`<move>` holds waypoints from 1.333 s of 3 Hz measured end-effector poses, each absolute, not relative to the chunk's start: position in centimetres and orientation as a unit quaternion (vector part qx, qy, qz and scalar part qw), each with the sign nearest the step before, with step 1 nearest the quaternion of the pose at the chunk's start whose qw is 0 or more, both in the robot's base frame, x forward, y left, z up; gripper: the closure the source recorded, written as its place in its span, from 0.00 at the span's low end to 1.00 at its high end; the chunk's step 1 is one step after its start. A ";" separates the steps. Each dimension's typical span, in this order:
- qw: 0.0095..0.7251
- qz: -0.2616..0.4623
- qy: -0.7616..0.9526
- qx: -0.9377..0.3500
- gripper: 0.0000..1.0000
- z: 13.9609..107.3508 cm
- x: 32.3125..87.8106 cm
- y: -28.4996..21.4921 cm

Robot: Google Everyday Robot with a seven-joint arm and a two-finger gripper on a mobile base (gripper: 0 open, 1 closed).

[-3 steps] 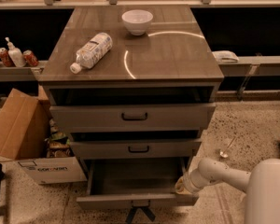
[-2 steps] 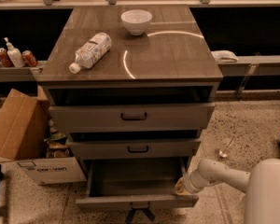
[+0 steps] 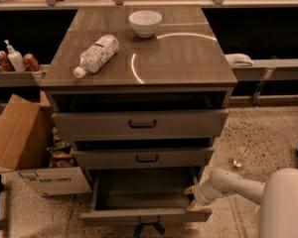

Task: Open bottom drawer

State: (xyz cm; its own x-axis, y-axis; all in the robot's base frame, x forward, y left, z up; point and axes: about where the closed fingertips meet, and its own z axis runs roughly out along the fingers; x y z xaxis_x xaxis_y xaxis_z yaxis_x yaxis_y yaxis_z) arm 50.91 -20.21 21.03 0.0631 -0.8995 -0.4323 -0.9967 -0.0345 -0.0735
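The bottom drawer (image 3: 139, 188) of the grey-brown cabinet stands pulled out toward me, and its plain grey inside shows. Its slim front panel (image 3: 114, 216) is at the bottom edge of the view, with the small dark handle (image 3: 149, 220) in the middle. My gripper (image 3: 190, 199) is at the drawer's right front corner, to the right of the handle and not on it. Its tan fingers (image 3: 188, 190) are spread apart and hold nothing. My white arm (image 3: 233, 184) reaches in from the lower right.
The middle drawer (image 3: 144, 158) and the tall top drawer (image 3: 141, 124) are each out a little. A plastic bottle (image 3: 95, 55) lies on the cabinet top beside a white bowl (image 3: 145, 23). A cardboard box (image 3: 20, 143) stands to the left. A spoon (image 3: 238, 160) lies on the floor to the right.
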 end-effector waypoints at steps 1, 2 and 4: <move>0.180 0.136 0.671 -0.707 0.00 20.9 50.8 -20.1; 0.175 0.138 0.670 -0.708 0.00 20.4 50.5 -19.9; 0.159 0.165 0.670 -0.706 0.19 17.9 48.5 -19.5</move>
